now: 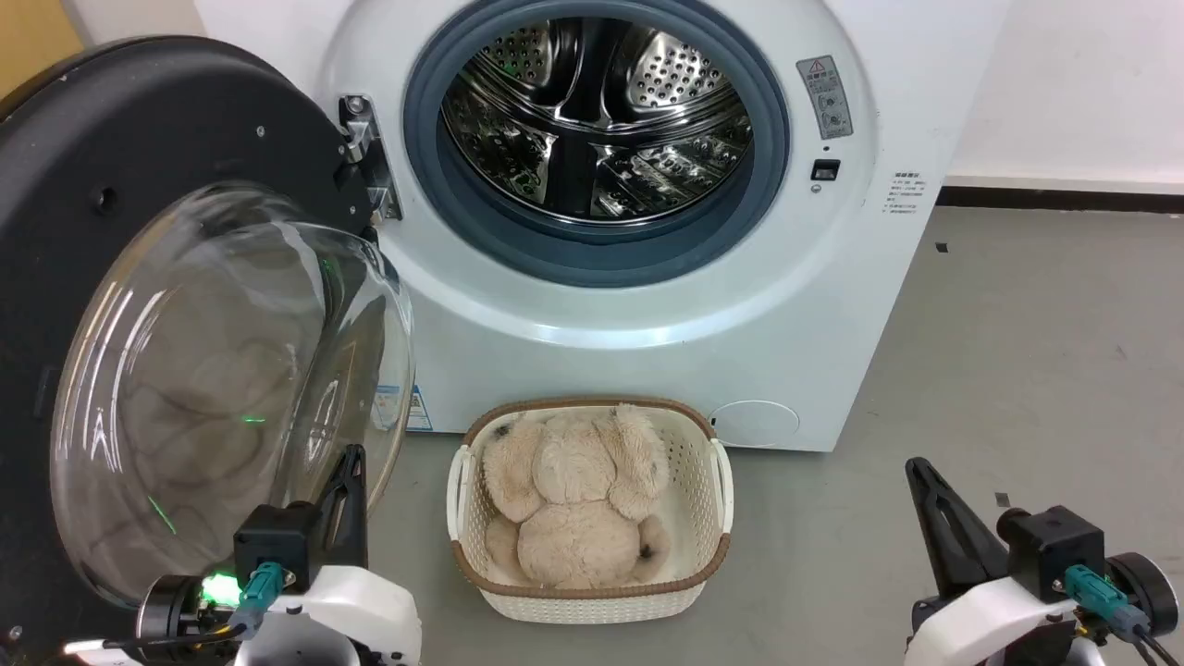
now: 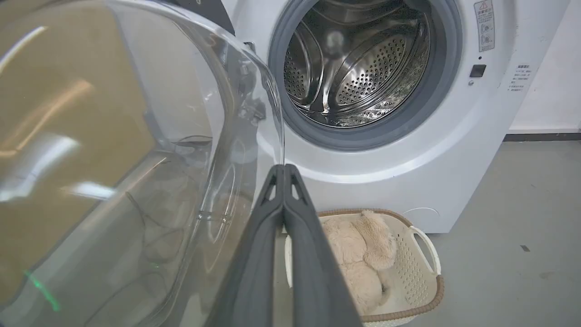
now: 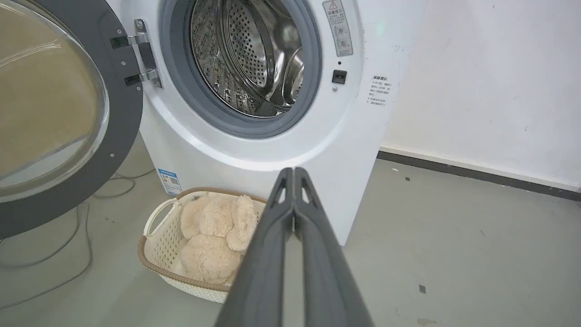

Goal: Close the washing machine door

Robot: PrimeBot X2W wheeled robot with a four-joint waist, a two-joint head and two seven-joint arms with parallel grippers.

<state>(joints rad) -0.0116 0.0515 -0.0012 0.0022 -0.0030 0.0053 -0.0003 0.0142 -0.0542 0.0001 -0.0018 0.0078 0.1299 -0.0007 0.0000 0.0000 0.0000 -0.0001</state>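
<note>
Bearing an unreadable warning-triangle sticker (image 1: 825, 97), the washing machine (image 1: 647, 314) stands, door (image 1: 139, 120) open; left gripper (image 2: 283, 169), right gripper (image 3: 293, 171) pinched together, empty.

Wide-open washing machine door (image 3: 54, 109), white basket (image 3: 160, 238), right fingers (image 3: 268, 263) together

Grey sticker (image 1: 824, 97) on the washing machine (image 1: 666, 314) bears a warning triangle (image 1: 818, 67) — lettering unreadable.

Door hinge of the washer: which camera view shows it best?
The right wrist view: the hinge is unobstructed and sharp. The head view shows it smaller, beside the washing machine door. The left wrist view blurs it behind the door's glass.
</note>
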